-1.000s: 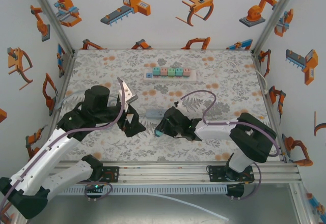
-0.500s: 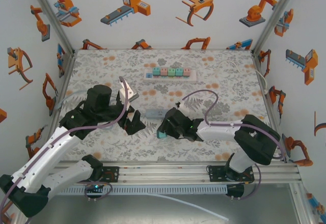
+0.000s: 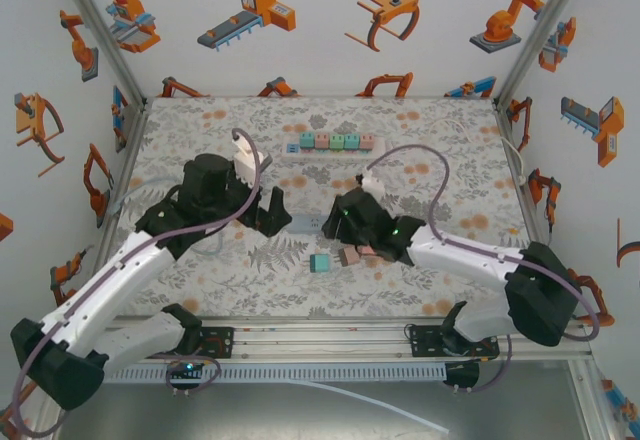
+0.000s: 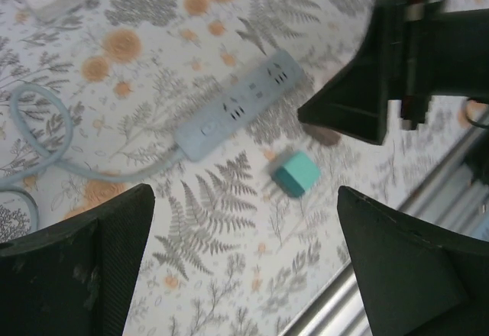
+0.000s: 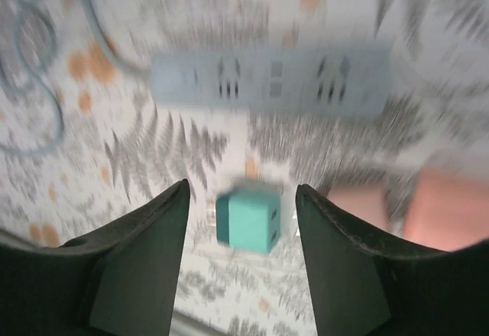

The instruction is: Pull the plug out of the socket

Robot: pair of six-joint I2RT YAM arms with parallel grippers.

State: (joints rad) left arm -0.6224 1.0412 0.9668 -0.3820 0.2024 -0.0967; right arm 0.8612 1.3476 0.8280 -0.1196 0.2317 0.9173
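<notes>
The grey socket strip (image 3: 304,222) lies mid-table with nothing plugged in; it also shows in the left wrist view (image 4: 237,107) and, blurred, in the right wrist view (image 5: 267,82). A teal cube plug (image 3: 320,262) rests loose on the mat in front of it (image 4: 296,174) (image 5: 248,218). My left gripper (image 3: 274,211) is open at the strip's left end (image 4: 244,275). My right gripper (image 3: 338,222) is open at the strip's right end, above and apart from the teal plug (image 5: 243,191).
Two pink plugs (image 3: 358,255) (image 5: 451,206) lie beside the teal one. A white strip (image 3: 330,144) with several coloured plugs sits at the back. The grey strip's cable (image 4: 38,145) loops to the left. The metal table rail (image 3: 350,335) runs along the near edge.
My right gripper opened and let go of the teal plug, then pulled back toward the strip. The left gripper moved back toward the strip's left end.
</notes>
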